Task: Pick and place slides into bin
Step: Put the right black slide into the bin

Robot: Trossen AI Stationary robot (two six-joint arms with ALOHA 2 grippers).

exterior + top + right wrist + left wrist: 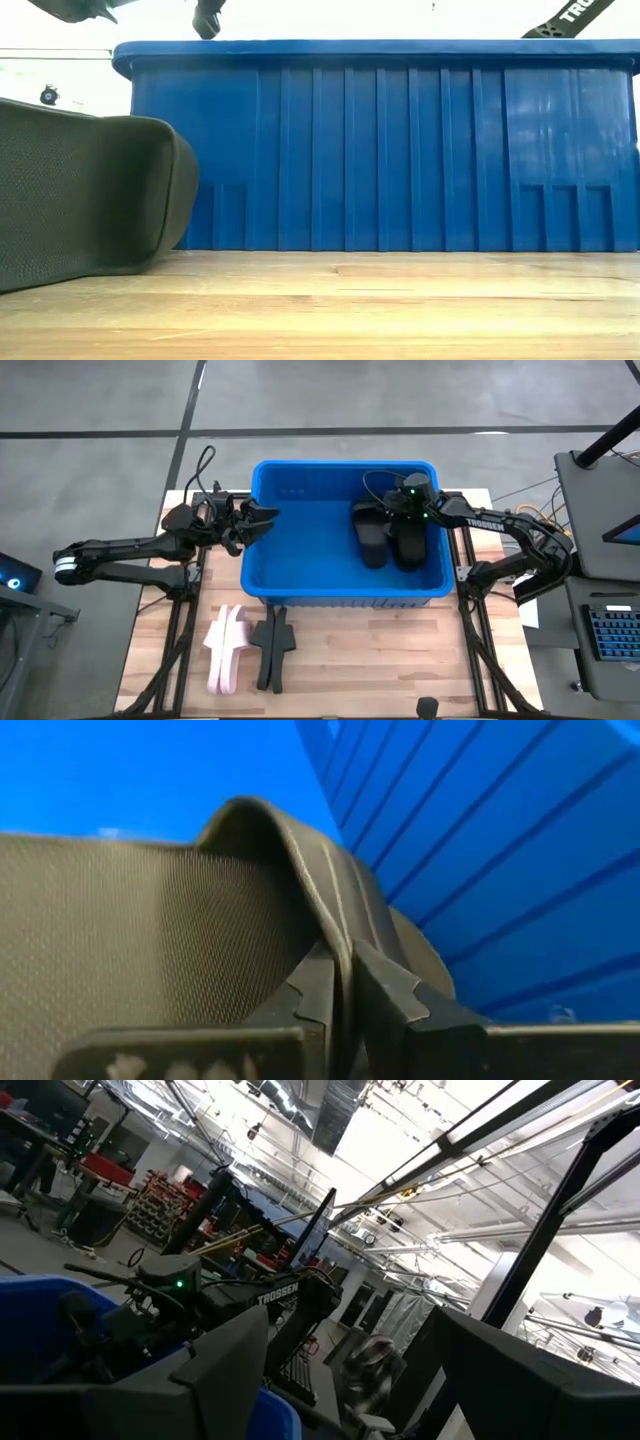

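The blue bin stands mid-table, and its near wall fills the low view. Two black slides lie side by side in its right half: one lies free on the floor, the other is in my right gripper, which is shut on it inside the bin. My left gripper hovers open over the bin's left rim and touches nothing. In front of the bin, pink slides and black slides lie on the table; a black one also looms close in the low view. My right gripper pinches the slide's strap at its raised edge between its two fingers. The fingers slant down from the bin's far right side. The slide lies lengthwise beside the other black one, low in the bin; whether it rests on the floor I cannot tell.
The bin's left half has bare floor. Bare wooden tabletop stretches in front of the bin, right of the loose slides. A keyboard and other equipment sit beyond the table's right edge.
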